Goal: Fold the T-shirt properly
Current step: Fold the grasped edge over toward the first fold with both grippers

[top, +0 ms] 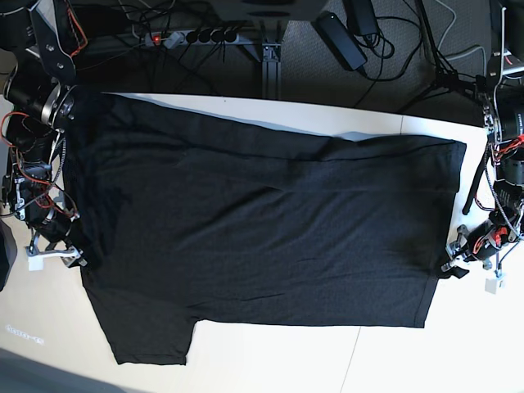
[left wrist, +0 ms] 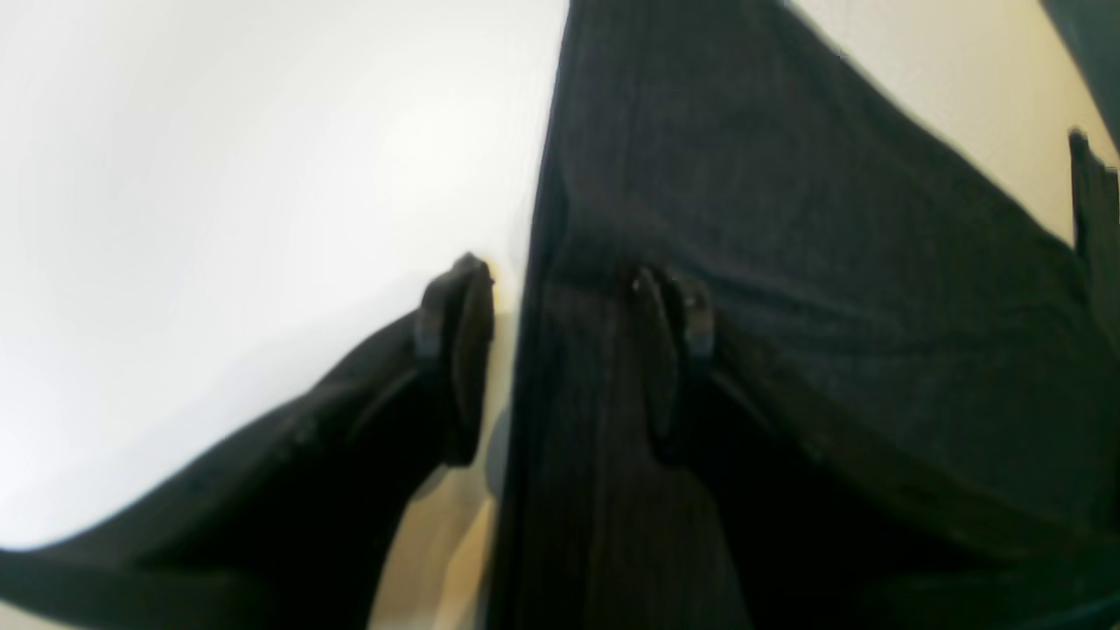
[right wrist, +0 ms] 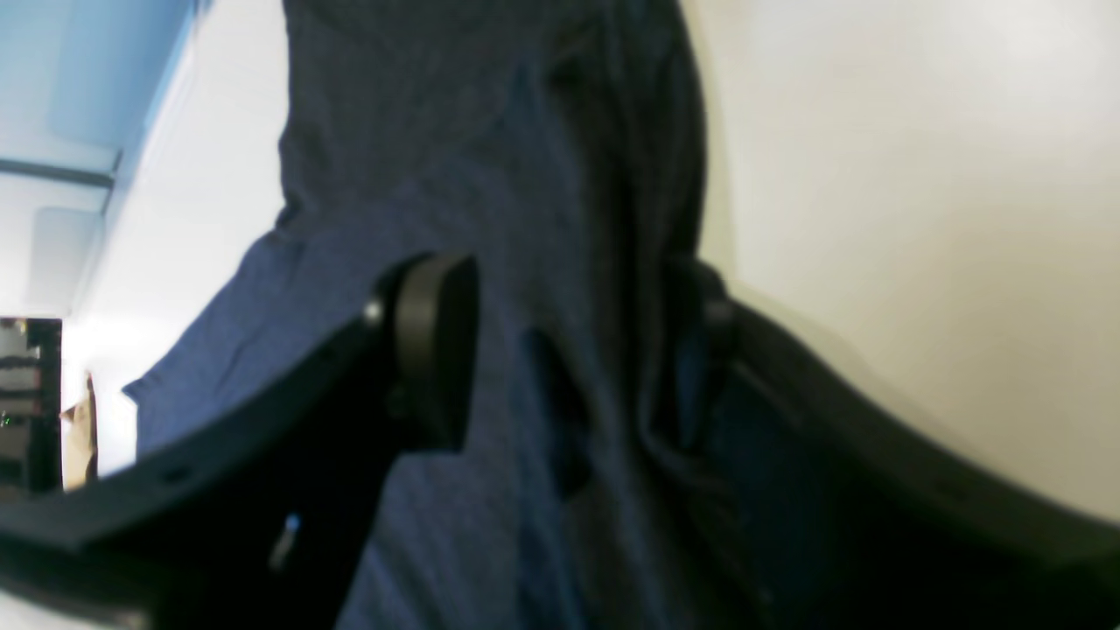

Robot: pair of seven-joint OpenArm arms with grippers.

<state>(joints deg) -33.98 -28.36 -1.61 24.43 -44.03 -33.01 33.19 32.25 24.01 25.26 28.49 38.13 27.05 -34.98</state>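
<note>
right gripper: I see my right gripper (right wrist: 560, 350) at 9 o'clock in the base view (top: 59, 246), on the shirt's edge. From its wrist camera the fingers (right wrist: 433, 350) stand apart with dark cloth running between them; one finger lies over the cloth, the other is partly buried in a fold. I cannot tell whether the cloth is pinched, so I call it apart, not clamped.

shirt: The shirt (top: 262, 221) lies spread across the table (top: 393, 360), plain black side up, filling most of the base view from 9 o'clock to 3 o'clock. One sleeve sticks out toward 7 o'clock. A long crease runs across the upper part, from 10 o'clock toward 2 o'clock. The hem edge sits at 3 o'clock, close to my left arm.

table: Pale and bare at 5 o'clock and along the near edge; a strip of it shows at 1 o'clock above the shirt.

left gripper: My left gripper (left wrist: 569, 350) sits at 3 o'clock in the base view (top: 458, 258), at the shirt's lower corner. Its wrist camera shows the fingers (left wrist: 459, 350) part open: one rests on bare table just beside the shirt's (left wrist: 787, 262) edge, the other lies on the cloth. Nothing is clamped.
</note>
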